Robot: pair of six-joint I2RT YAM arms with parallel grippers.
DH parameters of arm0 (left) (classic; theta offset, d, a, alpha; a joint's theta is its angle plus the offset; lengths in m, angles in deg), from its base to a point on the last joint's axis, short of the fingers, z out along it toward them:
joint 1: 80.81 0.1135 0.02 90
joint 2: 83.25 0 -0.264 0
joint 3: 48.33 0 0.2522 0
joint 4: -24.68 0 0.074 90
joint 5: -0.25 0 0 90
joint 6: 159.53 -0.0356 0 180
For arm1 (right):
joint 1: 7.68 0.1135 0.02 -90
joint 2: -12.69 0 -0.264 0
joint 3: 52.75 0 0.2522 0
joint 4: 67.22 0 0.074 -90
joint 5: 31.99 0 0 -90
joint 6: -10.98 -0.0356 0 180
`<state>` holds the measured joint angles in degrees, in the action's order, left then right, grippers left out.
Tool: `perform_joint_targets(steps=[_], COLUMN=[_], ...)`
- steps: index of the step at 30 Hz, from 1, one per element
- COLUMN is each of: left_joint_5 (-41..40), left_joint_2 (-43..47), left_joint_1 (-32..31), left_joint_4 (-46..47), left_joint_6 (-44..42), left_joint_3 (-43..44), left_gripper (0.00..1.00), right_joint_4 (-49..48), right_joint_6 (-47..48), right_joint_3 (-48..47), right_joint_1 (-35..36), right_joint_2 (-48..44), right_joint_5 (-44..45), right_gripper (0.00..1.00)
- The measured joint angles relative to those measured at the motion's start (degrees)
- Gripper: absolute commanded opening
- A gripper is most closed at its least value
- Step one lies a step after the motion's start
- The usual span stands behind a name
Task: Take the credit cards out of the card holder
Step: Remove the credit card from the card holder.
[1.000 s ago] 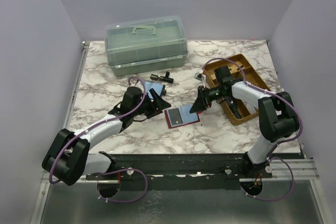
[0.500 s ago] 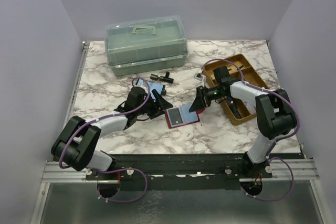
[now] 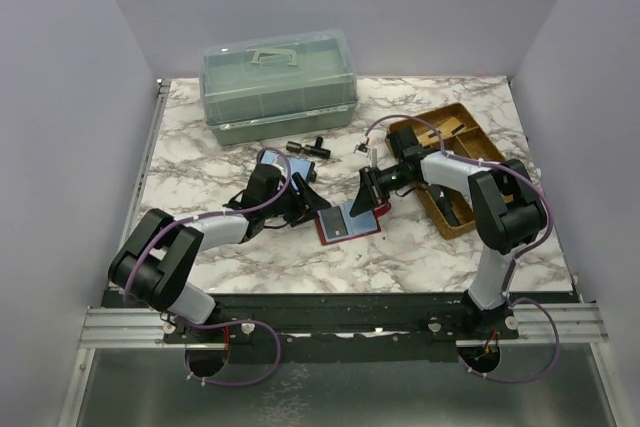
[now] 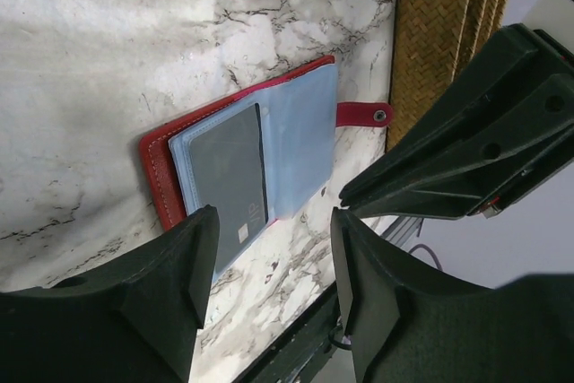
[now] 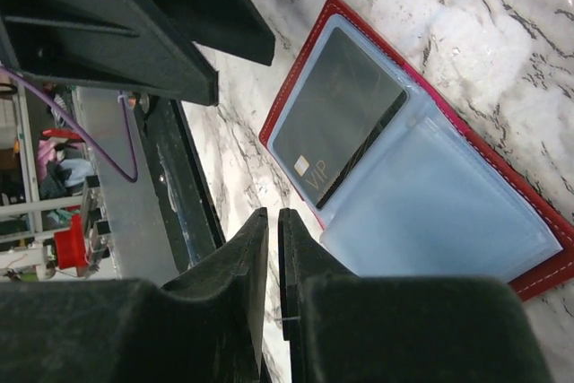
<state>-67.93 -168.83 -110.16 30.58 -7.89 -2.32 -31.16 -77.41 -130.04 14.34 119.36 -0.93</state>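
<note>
From above, the card holder [image 3: 348,221] lies open on the table [image 3: 195,142], between the left gripper [image 3: 303,194] and the right gripper [image 3: 367,195]. The left wrist view shows the left gripper open and empty above it. In the right wrist view, the right gripper is nearly closed on nothing. A dark card [image 5: 336,118] sits in its sleeve, not yet taken out.

the card holder [image 5: 439,186] has a red stitched leather-like rim and smooth translucent pale-blue plastic sleeves over a glossy dark card [image 5: 336,118], the bench [image 5: 502,24] is smooth marble-patterned, the tray [image 4: 439,33] coarse brown weave.
</note>
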Motion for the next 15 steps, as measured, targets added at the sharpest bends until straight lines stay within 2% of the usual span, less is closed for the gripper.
perform_joint_targets(steps=[8, 11, 15], left_joint_5=[0.72, 0.72, 0.81], left_joint_2=[-0.26, -0.26, -1.07], left_joint_1=[-0.35, -0.76, -1.18], left_joint_4=[-0.09, -0.52, -1.25], left_joint_6=[0.13, 0.11, 0.04], left_joint_3=[0.00, 0.00, 0.00], left_gripper=[0.54, 0.48, 0.47], right_joint_4=[0.35, 0.87, 1.20], right_joint_6=[-2.58, -3.08, -3.17], right_joint_3=[-2.14, -2.78, -3.17], right_joint_1=[0.98, 1.62, 2.38], right_joint_2=[4.39, 5.40, 6.21], right_joint_5=[2.19, 2.86, 3.28], right_gripper=[0.12, 0.12, 0.12])
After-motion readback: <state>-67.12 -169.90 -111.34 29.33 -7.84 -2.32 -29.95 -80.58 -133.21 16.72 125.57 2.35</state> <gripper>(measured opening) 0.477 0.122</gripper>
